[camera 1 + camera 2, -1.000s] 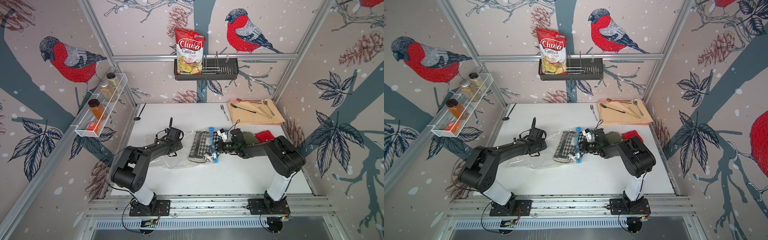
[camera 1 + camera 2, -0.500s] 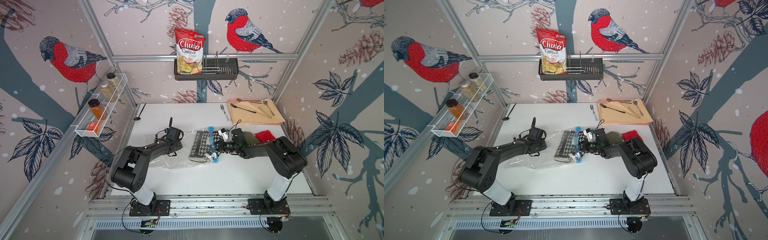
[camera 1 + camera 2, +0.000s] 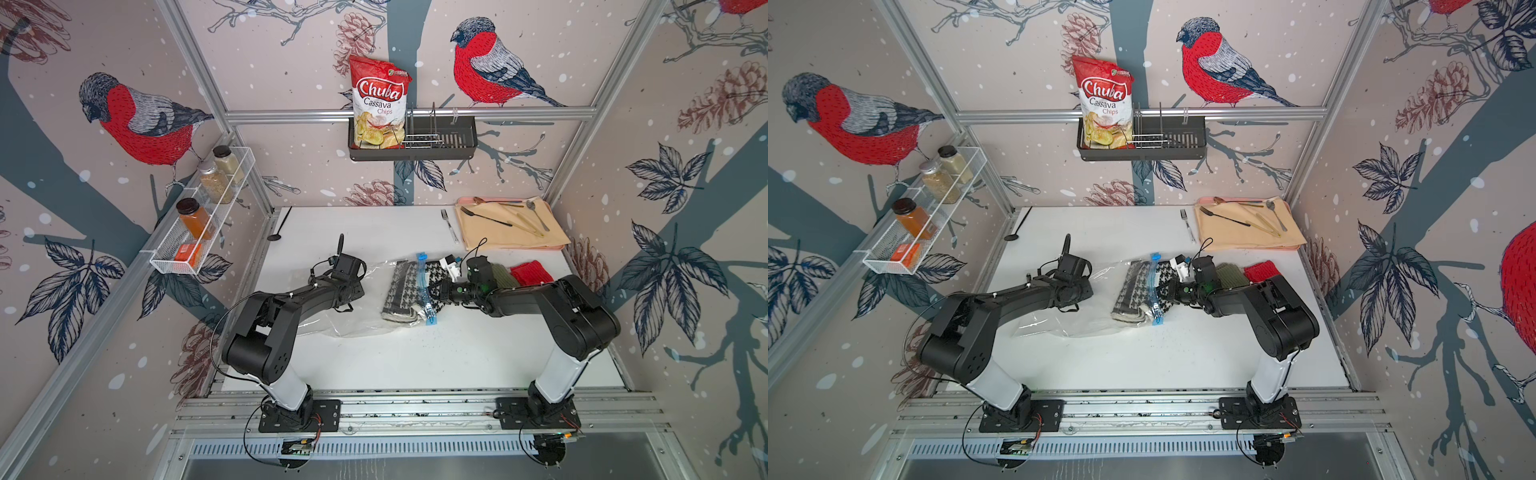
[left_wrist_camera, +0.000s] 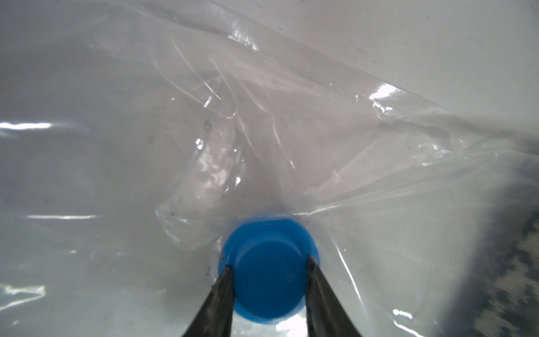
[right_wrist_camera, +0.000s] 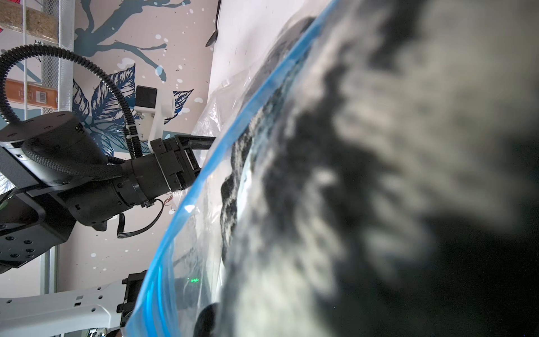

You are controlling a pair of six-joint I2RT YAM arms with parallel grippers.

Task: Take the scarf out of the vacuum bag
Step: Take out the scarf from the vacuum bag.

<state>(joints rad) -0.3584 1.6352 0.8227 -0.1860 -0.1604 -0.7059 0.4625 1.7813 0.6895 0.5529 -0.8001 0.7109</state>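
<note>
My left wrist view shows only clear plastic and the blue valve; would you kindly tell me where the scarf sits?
Observer: In both top views the scarf straddles the vacuum bag at its zip strip, mostly inside.
Operator: Is the right pincer involved?
Observer: Yes, the right pincer is shut on the scarf's outer end.
Operator: Anything beside it?
Observer: An olive-green knit piece and a red knit piece lie side by side just past that arm's wrist.

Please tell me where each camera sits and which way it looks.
Both top views: high in front, looking down on the table; left arm and right arm show.
Left wrist: left arm's end, close over the vacuum bag; jaws clasp the blue valve.
Right wrist: right arm's end, against the scarf at the zip strip; left arm behind.
Shared: all views show the vacuum bag.
</note>
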